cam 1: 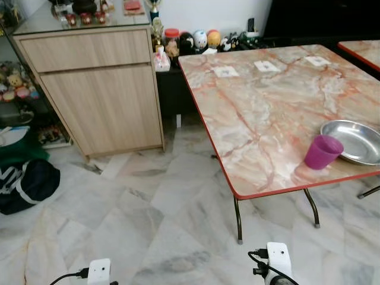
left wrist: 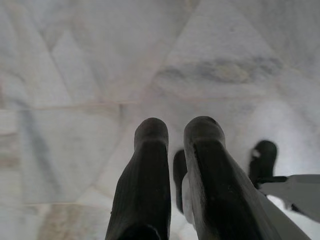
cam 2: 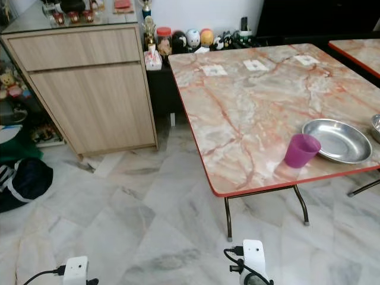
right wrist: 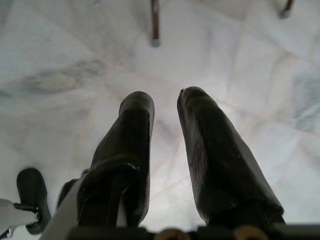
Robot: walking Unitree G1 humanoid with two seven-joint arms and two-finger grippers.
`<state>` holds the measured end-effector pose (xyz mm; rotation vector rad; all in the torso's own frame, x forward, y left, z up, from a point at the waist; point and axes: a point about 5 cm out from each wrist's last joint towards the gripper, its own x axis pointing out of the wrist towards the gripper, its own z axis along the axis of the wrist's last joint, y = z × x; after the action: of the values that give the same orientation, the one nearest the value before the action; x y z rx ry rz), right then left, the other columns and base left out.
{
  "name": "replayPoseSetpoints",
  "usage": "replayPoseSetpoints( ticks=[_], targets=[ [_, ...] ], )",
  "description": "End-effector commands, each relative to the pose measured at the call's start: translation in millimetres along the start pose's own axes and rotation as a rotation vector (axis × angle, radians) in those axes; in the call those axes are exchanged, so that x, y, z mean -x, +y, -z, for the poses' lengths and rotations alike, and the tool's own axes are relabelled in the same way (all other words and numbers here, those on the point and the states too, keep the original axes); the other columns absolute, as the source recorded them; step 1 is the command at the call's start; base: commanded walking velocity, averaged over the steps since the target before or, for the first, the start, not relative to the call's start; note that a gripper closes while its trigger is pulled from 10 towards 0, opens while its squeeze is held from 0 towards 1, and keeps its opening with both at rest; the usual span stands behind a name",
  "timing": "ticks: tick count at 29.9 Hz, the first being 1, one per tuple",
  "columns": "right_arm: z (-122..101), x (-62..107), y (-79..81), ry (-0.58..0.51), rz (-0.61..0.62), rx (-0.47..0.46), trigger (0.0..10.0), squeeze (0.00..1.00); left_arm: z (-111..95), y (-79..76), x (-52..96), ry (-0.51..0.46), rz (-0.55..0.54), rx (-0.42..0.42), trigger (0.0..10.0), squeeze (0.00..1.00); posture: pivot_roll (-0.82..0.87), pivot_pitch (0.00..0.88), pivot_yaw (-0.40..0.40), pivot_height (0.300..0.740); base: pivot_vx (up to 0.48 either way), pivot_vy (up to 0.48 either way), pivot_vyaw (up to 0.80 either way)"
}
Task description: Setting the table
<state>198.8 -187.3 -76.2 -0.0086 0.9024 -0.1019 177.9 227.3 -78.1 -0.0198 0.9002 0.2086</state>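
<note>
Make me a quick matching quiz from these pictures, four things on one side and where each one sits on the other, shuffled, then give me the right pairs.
Things:
1. purple cup
2. metal plate
3. dark bag
4. red-lidded jar

Places:
A. on the floor beside the wooden cabinet
B. on the low dark shelf between cabinet and table
C. near the table's front edge, just left of the plate
D. at the table's right side, behind the cup

Pairs: 1-C, 2-D, 3-A, 4-B
</note>
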Motion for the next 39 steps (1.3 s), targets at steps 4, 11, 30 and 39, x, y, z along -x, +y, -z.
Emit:
replayPoseSetpoints(
  ticks=[4,11,30,39],
  targets=[
    [20.7,4.0,-2.1,0.053,-0.014,-0.295,10.0,0.00,-15.1,17.7,-1.4,0.005,0.057,-0.271,10.0,0.00,-0.02,0.000,0.091,0.740,0.000,-0.472,0.00],
    [20.3,4.1,-5.2,0.050,-0.015,-0.275,10.0,0.00,-13.0,12.9,-1.6,0.009,0.068,-0.271,10.0,0.00,-0.03,0.000,0.078,0.740,0.000,-0.472,0.00],
    [23.3,4.7,-0.7,0.059,-0.028,-0.262,10.0,0.00,-10.8,17.6,-0.8,0.020,0.059,-0.267,10.0,0.00,-0.03,0.000,0.085,0.740,0.000,-0.415,0.00],
    [24.9,5.1,-2.4,0.062,-0.022,-0.246,10.0,0.00,-6.4,16.7,-0.1,0.028,0.063,-0.239,10.0,0.00,-0.04,0.000,0.081,0.740,0.000,0.000,0.00]
  ],
)
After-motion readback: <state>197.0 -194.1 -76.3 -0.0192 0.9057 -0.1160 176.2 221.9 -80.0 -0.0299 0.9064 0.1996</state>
